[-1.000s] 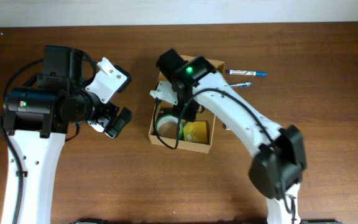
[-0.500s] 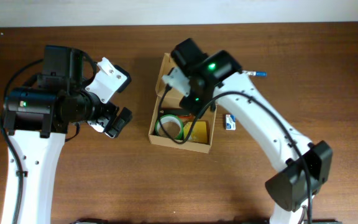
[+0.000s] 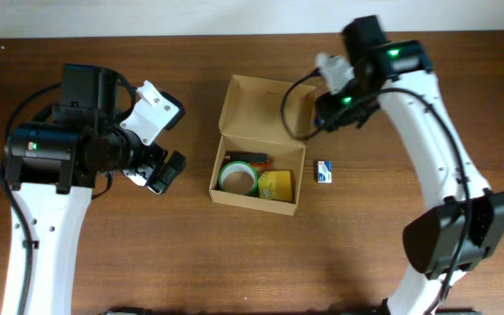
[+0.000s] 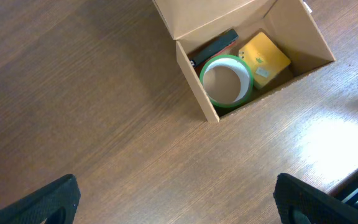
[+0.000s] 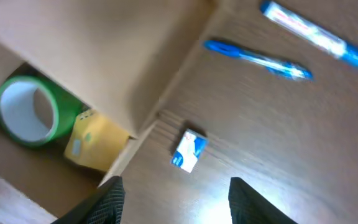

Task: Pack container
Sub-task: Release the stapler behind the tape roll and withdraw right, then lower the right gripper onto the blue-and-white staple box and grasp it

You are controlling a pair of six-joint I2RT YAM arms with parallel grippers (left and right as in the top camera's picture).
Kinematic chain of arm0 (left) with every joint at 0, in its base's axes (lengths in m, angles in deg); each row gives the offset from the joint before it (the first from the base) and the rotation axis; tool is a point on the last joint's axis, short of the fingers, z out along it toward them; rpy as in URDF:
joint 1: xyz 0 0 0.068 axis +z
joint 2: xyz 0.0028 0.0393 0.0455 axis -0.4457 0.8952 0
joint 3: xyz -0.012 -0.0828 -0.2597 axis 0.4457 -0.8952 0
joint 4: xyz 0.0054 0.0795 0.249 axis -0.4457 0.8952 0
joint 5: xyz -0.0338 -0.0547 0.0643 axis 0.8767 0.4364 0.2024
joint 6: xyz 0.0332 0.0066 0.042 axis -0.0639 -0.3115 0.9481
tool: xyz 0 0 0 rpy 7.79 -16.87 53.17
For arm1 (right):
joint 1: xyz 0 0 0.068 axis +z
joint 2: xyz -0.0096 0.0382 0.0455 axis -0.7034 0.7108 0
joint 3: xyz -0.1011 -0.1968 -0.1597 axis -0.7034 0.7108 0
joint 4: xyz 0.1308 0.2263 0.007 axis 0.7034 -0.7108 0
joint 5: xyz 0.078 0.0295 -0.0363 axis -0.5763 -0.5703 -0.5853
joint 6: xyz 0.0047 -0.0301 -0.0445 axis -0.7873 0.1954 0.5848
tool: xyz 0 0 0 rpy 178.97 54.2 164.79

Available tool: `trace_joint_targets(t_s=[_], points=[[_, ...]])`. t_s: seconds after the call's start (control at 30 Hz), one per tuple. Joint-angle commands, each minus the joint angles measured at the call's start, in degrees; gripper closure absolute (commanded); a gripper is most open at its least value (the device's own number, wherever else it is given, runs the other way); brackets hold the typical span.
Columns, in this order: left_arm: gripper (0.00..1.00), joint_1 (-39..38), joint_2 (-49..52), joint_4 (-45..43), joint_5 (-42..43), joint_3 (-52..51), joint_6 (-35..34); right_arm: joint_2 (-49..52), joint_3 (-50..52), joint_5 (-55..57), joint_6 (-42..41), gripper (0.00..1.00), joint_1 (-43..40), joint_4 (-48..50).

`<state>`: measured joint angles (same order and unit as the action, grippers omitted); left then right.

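- We have the green tape roll (image 3: 237,178) and yellow pad (image 3: 276,185) packed in the cardboard box (image 3: 261,105).
- Still on the tabletop (image 3: 191,262), right of the box: blue pen (image 5: 257,57), marker (image 5: 316,34), small blue-and-white packet (image 3: 324,171).
- Our left claw (image 4: 176,183) and right claw (image 5: 176,186) are spread and empty.

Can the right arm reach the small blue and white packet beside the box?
Probably yes: the right gripper hangs open and empty, and the packet lies alone on bare wood outside the box wall, with nothing over it.

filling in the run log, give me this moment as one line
box open: tape roll, yellow block inside | small blue packet, pen, marker on table | left gripper open, empty | right gripper open, empty
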<state>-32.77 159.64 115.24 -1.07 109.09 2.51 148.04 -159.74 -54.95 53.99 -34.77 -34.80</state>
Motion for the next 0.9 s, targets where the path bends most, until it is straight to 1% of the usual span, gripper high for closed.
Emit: trace_joint_targets(t_s=[0.0,0.1,0.57,0.6,0.63,0.7,0.73,0.77,0.87], points=[[0.00,0.1,-0.3,0.0,0.2,0.8,0.7,-1.7,0.3,-1.8,-6.5,0.45,-2.0,-1.9],[0.00,0.1,-0.3,0.0,0.2,0.8,0.7,-1.7,0.8,1.3,-6.5,0.45,-2.1,-3.5],[0.01,0.1,-0.3,0.0,0.2,0.8,0.7,-1.9,1.2,0.6,-6.6,0.46,-2.1,-8.2],[0.00,0.1,-0.3,0.0,0.2,0.8,0.7,-1.9,1.5,0.6,-6.6,0.46,-2.1,-8.5],[0.00,0.1,-0.3,0.0,0.2,0.8,0.7,-1.9,1.9,0.6,-6.6,0.49,-2.1,-8.4],[0.01,0.1,-0.3,0.0,0.2,0.8,0.7,-1.9,3.8,0.3,-6.7,0.50,-2.1,-7.9],[0.00,0.1,-0.3,0.0,0.2,0.8,0.7,-2.0,5.0,0.0,-6.8,0.53,-2.1,-7.4],[0.00,0.1,-0.3,0.0,0.2,0.8,0.7,-2.2,6.6,-0.5,-6.8,0.54,-2.1,-6.5],[0.00,0.1,-0.3,0.0,0.2,0.8,0.7,-4.8,13.7,-3.0,-7.1,0.54,-2.1,-1.5]])
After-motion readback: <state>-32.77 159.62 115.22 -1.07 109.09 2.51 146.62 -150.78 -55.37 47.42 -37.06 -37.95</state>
